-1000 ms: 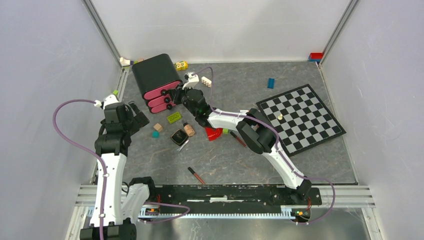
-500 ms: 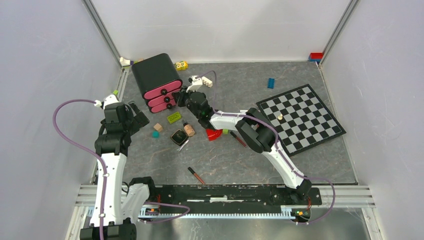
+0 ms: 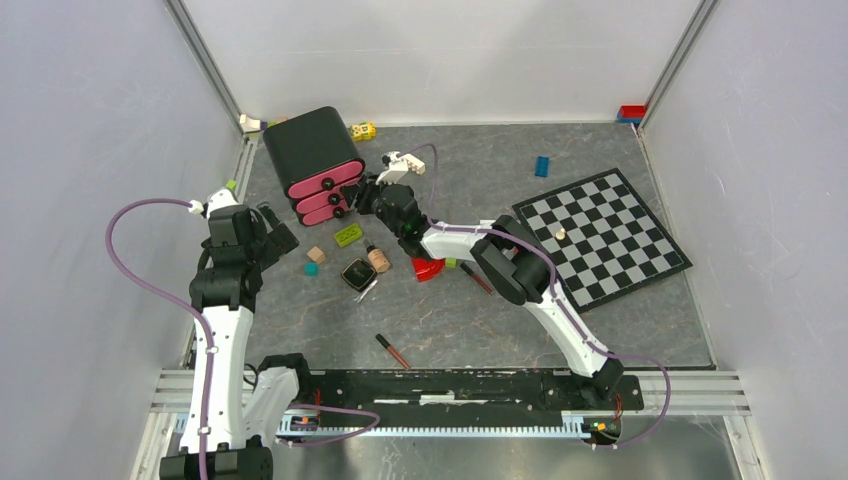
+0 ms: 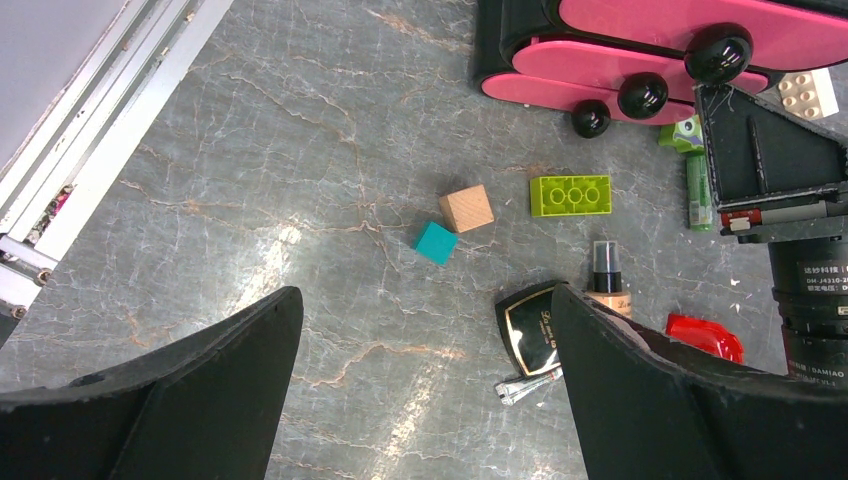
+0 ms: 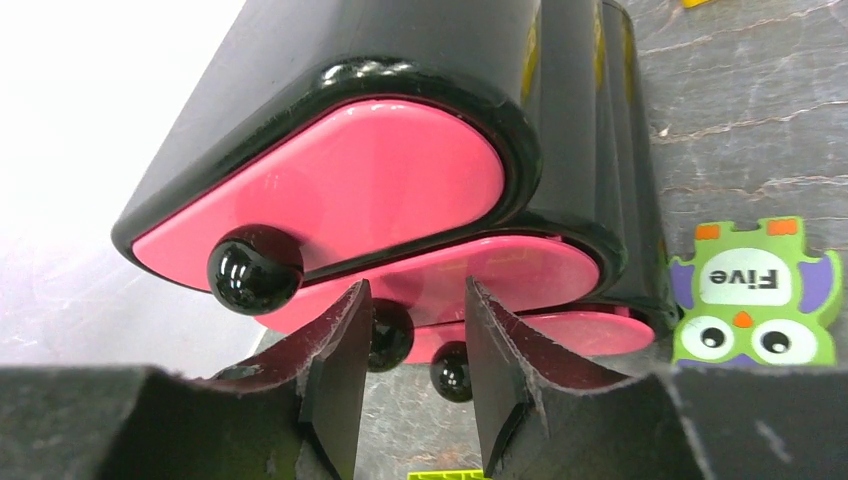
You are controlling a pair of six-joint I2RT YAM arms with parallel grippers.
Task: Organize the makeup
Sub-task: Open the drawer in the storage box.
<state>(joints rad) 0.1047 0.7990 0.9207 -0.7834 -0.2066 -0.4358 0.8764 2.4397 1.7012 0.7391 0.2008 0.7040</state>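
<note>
The makeup lies mid-table: a square black compact (image 3: 356,273) (image 4: 530,325), a beige black-capped bottle (image 3: 378,259) (image 4: 606,285), a slim dark-red tube (image 3: 393,350) nearer the front, and another tube (image 3: 475,277) beside the right arm. My right gripper (image 3: 362,196) (image 5: 415,300) is open in front of the black box's (image 3: 312,150) pink drawers (image 5: 380,190). The middle knob (image 5: 388,335) peeks from behind its left finger, ungripped. My left gripper (image 3: 280,238) (image 4: 425,300) hovers wide open and empty over bare table left of the compact.
A red D-shaped piece (image 3: 428,268), a green brick (image 3: 348,235), a tan cube (image 3: 316,254) and a teal cube (image 3: 311,268) lie around the makeup. An owl card (image 5: 757,290) sits by the drawers. A chessboard (image 3: 603,237) and a blue brick (image 3: 541,166) are to the right.
My right gripper's jaws have spread apart at the drawer knobs, and its wrist has shifted slightly. The left arm has not moved.
</note>
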